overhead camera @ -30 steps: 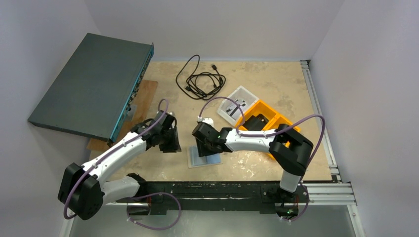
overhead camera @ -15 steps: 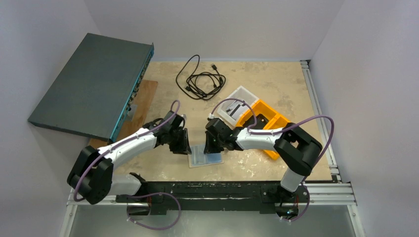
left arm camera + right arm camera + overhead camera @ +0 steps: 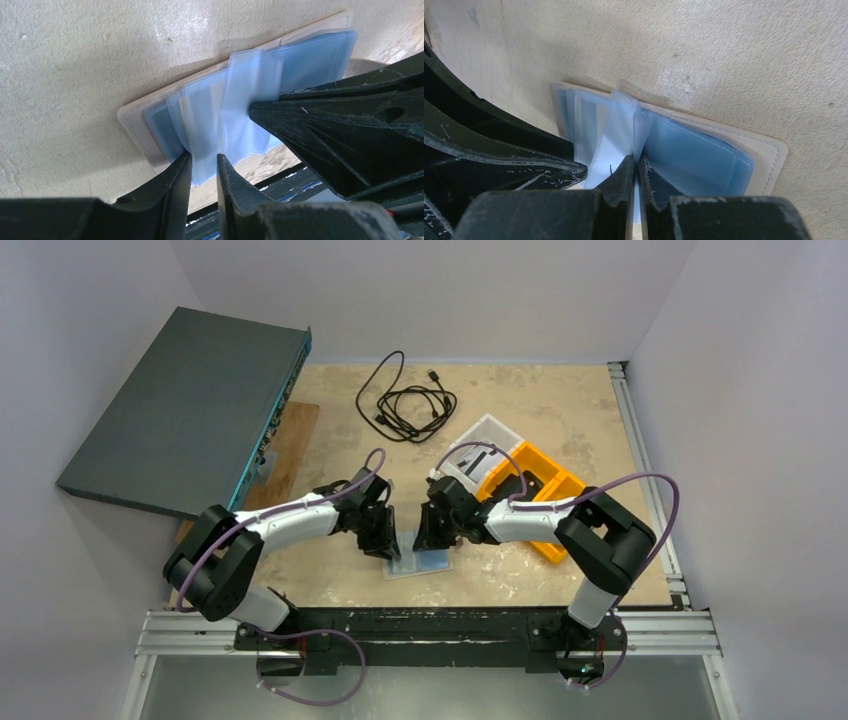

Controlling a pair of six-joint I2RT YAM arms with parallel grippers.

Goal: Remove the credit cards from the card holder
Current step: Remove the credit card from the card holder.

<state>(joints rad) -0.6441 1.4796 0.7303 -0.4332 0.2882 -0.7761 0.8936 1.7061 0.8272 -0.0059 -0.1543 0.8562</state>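
Under the right tool (image 3: 636, 164), card holder (image 3: 704, 150) open, sleeve (image 3: 621, 125) pinched (cards indiscernible)

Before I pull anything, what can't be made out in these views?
1. Cards: in both wrist views the card holder's cloudy blue sleeves hide whether any are inside.
2. The sleeve in the shut right pincer: lower end behind its fingers.
3. Top view: left pincer and right pincer cover part of the holder.
4. White tray contents: too small, top view.
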